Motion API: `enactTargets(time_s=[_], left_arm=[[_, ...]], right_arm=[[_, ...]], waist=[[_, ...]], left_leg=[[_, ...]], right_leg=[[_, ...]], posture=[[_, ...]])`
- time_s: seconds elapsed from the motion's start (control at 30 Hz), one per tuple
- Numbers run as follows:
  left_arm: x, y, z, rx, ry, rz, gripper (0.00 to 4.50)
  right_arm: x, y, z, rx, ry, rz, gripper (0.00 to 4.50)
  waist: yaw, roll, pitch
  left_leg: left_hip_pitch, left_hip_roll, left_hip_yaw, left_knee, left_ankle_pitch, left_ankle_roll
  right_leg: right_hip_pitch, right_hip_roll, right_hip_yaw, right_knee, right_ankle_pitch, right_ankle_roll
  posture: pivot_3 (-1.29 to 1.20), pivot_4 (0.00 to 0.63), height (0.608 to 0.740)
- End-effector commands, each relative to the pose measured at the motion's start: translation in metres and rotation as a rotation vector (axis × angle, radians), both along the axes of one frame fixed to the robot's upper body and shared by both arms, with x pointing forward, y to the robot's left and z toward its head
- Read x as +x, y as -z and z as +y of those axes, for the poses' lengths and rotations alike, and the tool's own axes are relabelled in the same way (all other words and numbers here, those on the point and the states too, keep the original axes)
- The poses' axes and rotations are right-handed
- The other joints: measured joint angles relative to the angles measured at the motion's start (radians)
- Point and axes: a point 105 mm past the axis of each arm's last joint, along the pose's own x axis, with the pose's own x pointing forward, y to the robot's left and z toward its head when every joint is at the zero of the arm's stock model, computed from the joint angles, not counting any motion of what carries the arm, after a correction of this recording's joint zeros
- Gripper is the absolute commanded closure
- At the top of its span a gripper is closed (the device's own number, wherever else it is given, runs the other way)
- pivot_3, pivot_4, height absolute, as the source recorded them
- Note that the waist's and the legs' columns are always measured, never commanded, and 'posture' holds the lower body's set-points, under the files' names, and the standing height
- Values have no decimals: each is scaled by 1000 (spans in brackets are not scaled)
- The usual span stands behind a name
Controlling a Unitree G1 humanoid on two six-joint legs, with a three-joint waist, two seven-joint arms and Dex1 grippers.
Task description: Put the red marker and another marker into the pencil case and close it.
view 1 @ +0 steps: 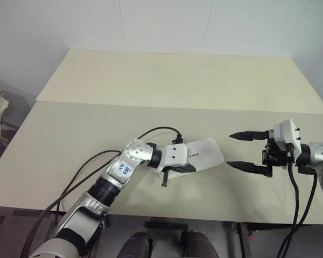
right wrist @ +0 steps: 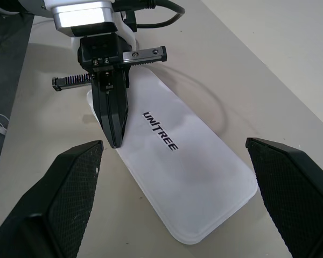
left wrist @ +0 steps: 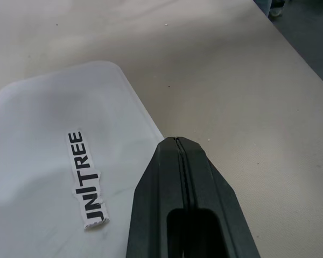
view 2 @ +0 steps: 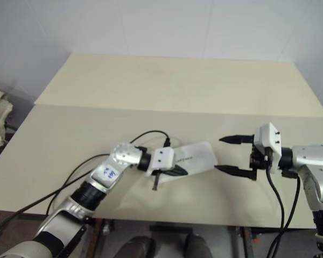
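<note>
Left hand on the closed case.
The left hand [right wrist: 114,141], fingers pressed together, rested apparently on the pencil case [right wrist: 194,177]; its long axis ran toward the right hand [view 1: 246,151], spread and empty.

1. I see even, soft light from overhead; the desk [view 1: 167,80] reads bright with no hard glare.
2. The left pincer [right wrist: 114,137] throws a faint, soft-edged shadow on the pencil case [right wrist: 194,177] lid.
3. In my left wrist view the near fingers [left wrist: 185,215] are slightly soft, while the lettering stays sharp.
4. The head views look a little washed out, and the desk's edges bow slightly.
</note>
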Motion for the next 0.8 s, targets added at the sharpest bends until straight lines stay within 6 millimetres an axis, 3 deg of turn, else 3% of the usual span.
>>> enactTargets(time_s=[0.03, 0.23, 0.33, 0.57, 0.67, 0.8], left_arm=[[2, 9, 5, 1, -64, 61, 4485], [8, -32, 13, -234, -121, 50, 4485], [11, -50, 40, -348, -170, 20, 4485], [1, -63, 97, -444, -250, -14, 4485], [-10, -70, 123, -491, -274, -34, 3886], [-19, -67, 133, -474, -285, -26, 2584]], right_arm=[[-2, -11, 2, 25, -9, -50, 0], [1, -6, 6, 40, -26, -43, 0], [-2, 3, 13, 43, -68, -13, 0], [7, 14, 8, 51, -51, -9, 0], [12, 18, 0, 50, -16, -31, 0], [13, 20, -9, 51, 10, -43, 0]], waist=[[0, 0, 0], [-3, 0, 0], [-4, 0, 0], [-5, 0, 0], [-3, 0, 0], [-3, 1, 1]], left_leg=[[0, 0, 0, 0, 0, 0], [-1, 1, 0, -2, 1, 0], [-1, 0, 0, -3, 0, 0], [-2, 0, 0, -3, 0, 0], [-2, 0, -1, -3, 0, 0], [-2, -1, -1, -3, 0, 0]], right_leg=[[0, 0, 0, 0, 0, 0], [-2, 0, 0, 0, 0, 0], [-4, 0, 0, 1, 0, 0], [-7, 0, 0, 3, 0, 0], [-7, 0, 0, 2, 0, 0], [-6, 0, 1, 2, 0, 0]], posture=[[0, 150, 740], [0, 150, 740], [0, 150, 740], [0, 150, 740], [0, 150, 740], [0, 150, 740]])
